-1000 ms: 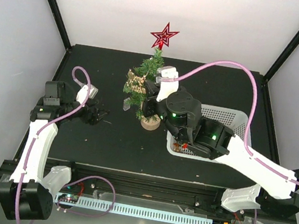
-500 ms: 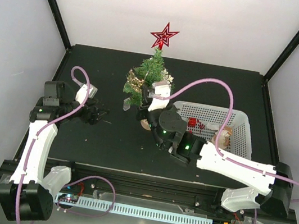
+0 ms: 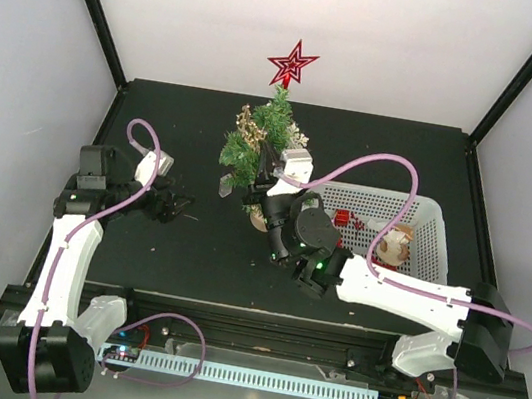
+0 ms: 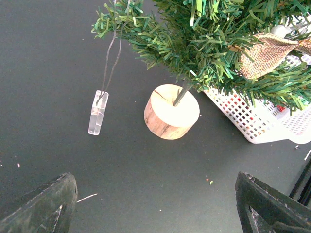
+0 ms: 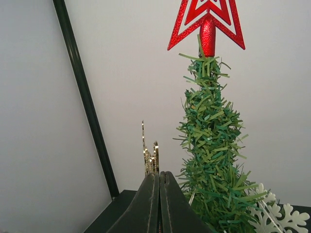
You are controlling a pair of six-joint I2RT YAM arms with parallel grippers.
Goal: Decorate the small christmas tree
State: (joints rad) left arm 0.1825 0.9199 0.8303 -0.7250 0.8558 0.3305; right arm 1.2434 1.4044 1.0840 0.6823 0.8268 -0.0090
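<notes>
Two arms in shot, one tree between them. The small christmas tree [image 3: 267, 139] stands upright at the back-middle of the black table [image 3: 155, 131], just left of the white basket [image 3: 424, 212].

Tree look: dark-green bristly needles tapering to a point, with a thin dark stem going into a round pale wooden base [image 4: 171, 111] that has bark on its side. A red glitter star [image 3: 292, 63] sits on the tip.

Hanging on it:
- a clear icicle-like stick [image 4: 98, 112] on a thin wire loop off a low left branch, dangling beside the base and apart from it
- a burlap bow [image 4: 265, 52] on the basket side
- a gold glitter piece [image 3: 251, 124] upper left
- a white snowflake [image 5: 274, 213] low on the right

Left pincer [image 4: 154, 194]: jaws spread wide with nothing between them. It is low over the table, left of the tree and well apart from it, facing the base.

Right pincer [image 5: 159, 177]: fingers pressed flat together, pointing up along the tree's left flank. The gold piece pokes up just past the tips; I can't tell if they touch it. From overhead, that arm crosses in front of the basket and hides part of the base.
</notes>
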